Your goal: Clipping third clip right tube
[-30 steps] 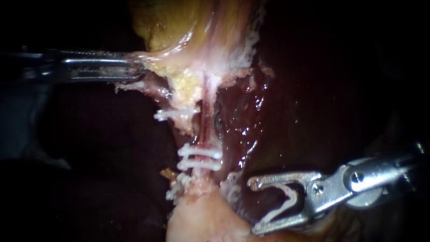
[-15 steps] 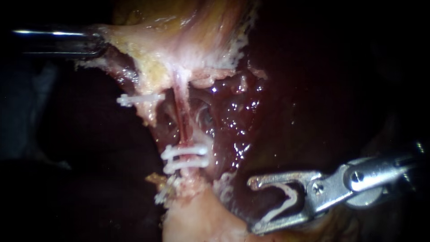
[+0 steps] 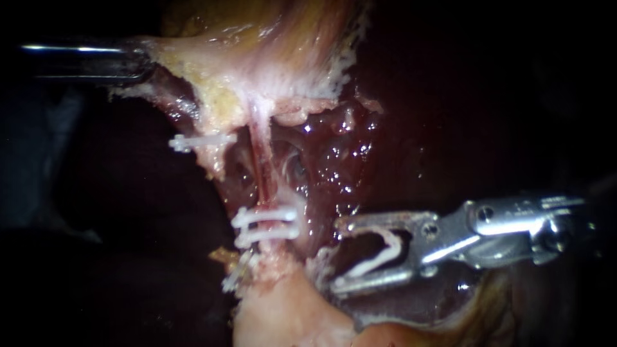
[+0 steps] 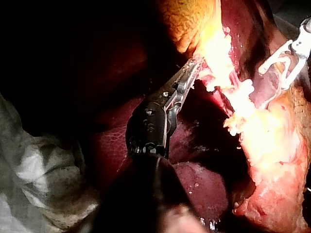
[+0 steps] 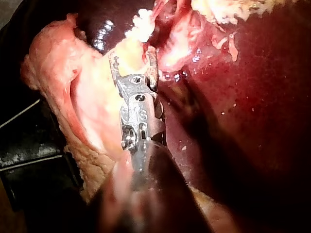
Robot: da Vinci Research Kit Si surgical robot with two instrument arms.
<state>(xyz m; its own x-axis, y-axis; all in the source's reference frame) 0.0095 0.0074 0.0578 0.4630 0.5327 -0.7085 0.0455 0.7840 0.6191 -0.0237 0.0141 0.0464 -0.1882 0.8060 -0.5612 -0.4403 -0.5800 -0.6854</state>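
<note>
A thin red tube (image 3: 260, 170) runs down the middle of the endoscope view; it is the right tube and carries two white clips (image 3: 267, 225) at its lower end. To its left, another white clip (image 3: 202, 140) sits on a pale strand. My right instrument (image 3: 335, 256) comes in from the right. Its jaws stand wide apart and hold an open white clip (image 3: 379, 254), a little to the right of the tube and level with the two clips. The right wrist view shows these jaws (image 5: 132, 56) against pale tissue. My left instrument (image 3: 143, 61) is shut on pale yellowish tissue (image 3: 193, 71) at upper left, also seen as (image 4: 192, 68).
Dark red wet liver (image 3: 347, 154) lies behind and to the right of the tube. A pale pink lump of tissue (image 3: 283, 315) sits below the clips, with one more white clip (image 3: 236, 275) at its left edge. White gauze (image 4: 34, 179) lies beside the left instrument's shaft.
My left instrument has pulled the pale tissue leftward, stretching the tube and shifting its clips left. My right instrument, with its clip, has then moved left toward the tube and tilted flatter.
</note>
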